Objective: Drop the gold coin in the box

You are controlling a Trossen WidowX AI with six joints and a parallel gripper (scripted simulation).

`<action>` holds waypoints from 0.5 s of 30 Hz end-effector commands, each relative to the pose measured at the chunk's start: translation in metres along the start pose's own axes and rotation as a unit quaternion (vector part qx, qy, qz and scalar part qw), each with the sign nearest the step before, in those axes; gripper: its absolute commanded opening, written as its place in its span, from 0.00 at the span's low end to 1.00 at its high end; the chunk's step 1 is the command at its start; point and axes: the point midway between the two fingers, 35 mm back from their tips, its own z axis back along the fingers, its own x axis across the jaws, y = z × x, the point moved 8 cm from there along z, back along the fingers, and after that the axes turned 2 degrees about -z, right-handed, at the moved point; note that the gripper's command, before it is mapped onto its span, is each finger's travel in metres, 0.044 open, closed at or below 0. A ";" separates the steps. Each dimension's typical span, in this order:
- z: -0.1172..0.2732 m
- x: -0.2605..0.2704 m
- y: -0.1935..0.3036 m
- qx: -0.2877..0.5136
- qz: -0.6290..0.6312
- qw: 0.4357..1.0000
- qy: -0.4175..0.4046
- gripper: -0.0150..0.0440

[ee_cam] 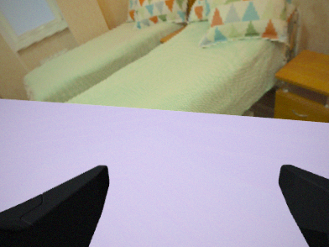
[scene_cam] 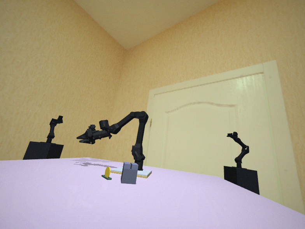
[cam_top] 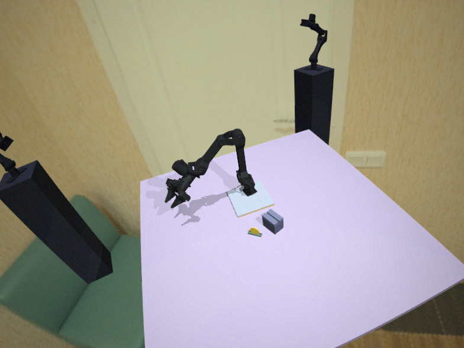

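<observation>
The gold coin [cam_top: 254,230] [scene_cam: 107,171] stands on its edge in the dark-green holder [cam_top: 255,234] [scene_cam: 106,177]. The grey box [cam_top: 273,222] [scene_cam: 128,174] stands close beside the holder, with a narrow slot along its lid. My gripper [cam_top: 168,204] [scene_cam: 78,139] [ee_cam: 194,175] is open and empty. It hangs above the table, well to the left of the coin and box in the top and exterior views. The wrist view shows neither coin, holder nor box.
The arm's base stands on a pale board [cam_top: 251,205] [scene_cam: 145,175] just behind the box. The purple table [cam_top: 299,280] [scene_cam: 172,204] [ee_cam: 189,143] has its left edge near the gripper. Two dark pedestals [cam_top: 313,100] [cam_top: 55,221] with other arms stand beyond the table.
</observation>
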 end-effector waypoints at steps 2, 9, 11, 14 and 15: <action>-0.005 0.009 0.001 0.014 0.013 1.000 -0.008 0.84; -0.036 0.109 0.022 0.157 0.170 0.968 -0.101 0.53; -0.036 0.141 0.030 0.188 0.217 0.949 -0.133 0.53; -0.030 0.178 0.041 0.216 0.273 0.921 -0.175 0.53; -0.027 0.191 0.045 0.227 0.294 0.909 -0.189 0.53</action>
